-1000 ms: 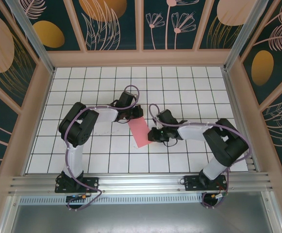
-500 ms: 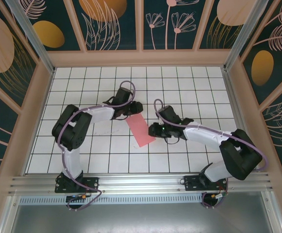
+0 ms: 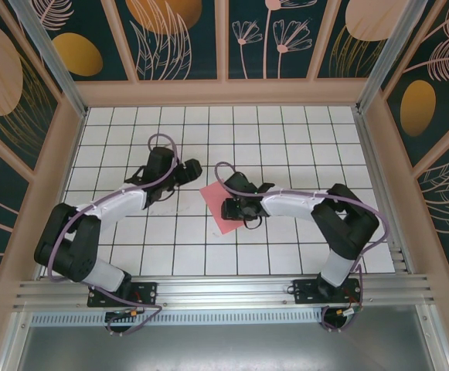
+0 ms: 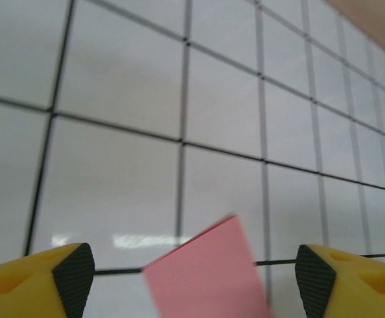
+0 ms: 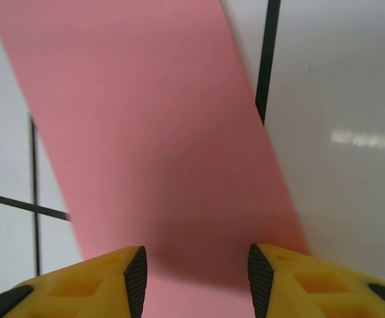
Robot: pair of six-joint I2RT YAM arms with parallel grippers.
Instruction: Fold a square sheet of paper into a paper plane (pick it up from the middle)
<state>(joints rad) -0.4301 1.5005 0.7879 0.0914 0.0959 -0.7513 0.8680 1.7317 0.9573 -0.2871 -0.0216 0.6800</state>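
Note:
The salmon-pink sheet of paper (image 3: 215,210) lies flat on the white grid table, folded to a narrow rectangle with no dart point. My right gripper (image 3: 236,209) hovers low over its right half. In the right wrist view the paper (image 5: 152,132) runs under the gripper (image 5: 197,278), whose fingers (image 5: 134,278) stand open above it. My left gripper (image 3: 190,171) sits up and left of the paper, apart from it. The left wrist view shows two paper corners (image 4: 209,271) between the wide-open gripper (image 4: 192,278) fingertips (image 4: 74,273).
The white tiled table (image 3: 131,232) is boxed in by wooden-framed walls (image 3: 62,154) on three sides. An aluminium rail (image 3: 224,290) with both arm bases runs along the near edge. Bare tiles (image 4: 112,99) lie beyond the left gripper.
The left arm has swung back to the left, away from the paper's top corner. The right gripper has slid left onto the paper. The paper has stayed about where it was.

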